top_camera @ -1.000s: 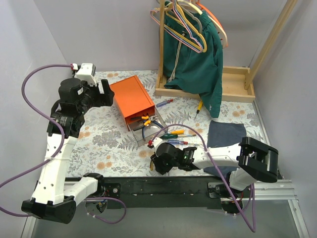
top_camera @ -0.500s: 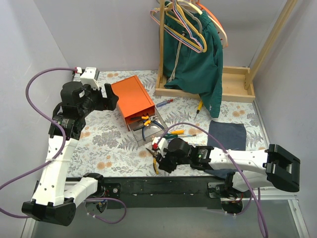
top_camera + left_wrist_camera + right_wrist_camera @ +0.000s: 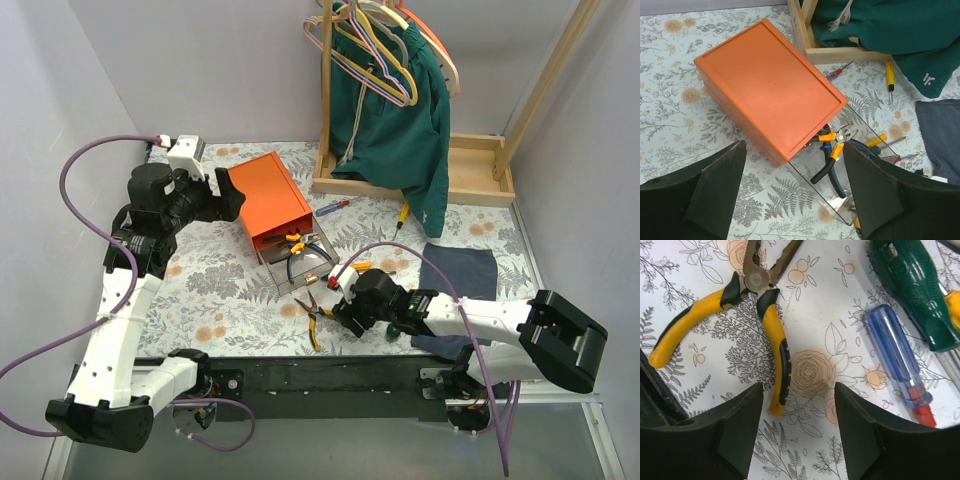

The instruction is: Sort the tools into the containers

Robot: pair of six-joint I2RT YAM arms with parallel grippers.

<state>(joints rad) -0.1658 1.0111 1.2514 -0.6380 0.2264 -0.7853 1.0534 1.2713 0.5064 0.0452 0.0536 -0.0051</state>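
The orange cabinet (image 3: 266,202) lies on the floral table, also in the left wrist view (image 3: 770,95). Its clear drawer (image 3: 283,280) is pulled out (image 3: 824,189) and holds orange-black pliers (image 3: 837,142) and blue-handled pliers (image 3: 834,172). Yellow-black pliers (image 3: 315,318) lie flat on the table (image 3: 772,340), just left of my right gripper (image 3: 345,302), which is open and empty (image 3: 796,400). A green screwdriver (image 3: 912,295) and a blue one (image 3: 895,357) lie beside it. My left gripper (image 3: 228,195) hovers open above the cabinet's left side (image 3: 795,150).
A red screwdriver (image 3: 333,207) and a yellow one (image 3: 402,215) lie behind the drawer. A wooden rack (image 3: 420,180) with hangers and a green garment (image 3: 395,120) stands at the back. A dark blue cloth (image 3: 458,272) lies at the right.
My right gripper has moved right, off the yellow-black pliers, which now lie uncovered on the table. My left gripper has shifted a little right toward the cabinet.
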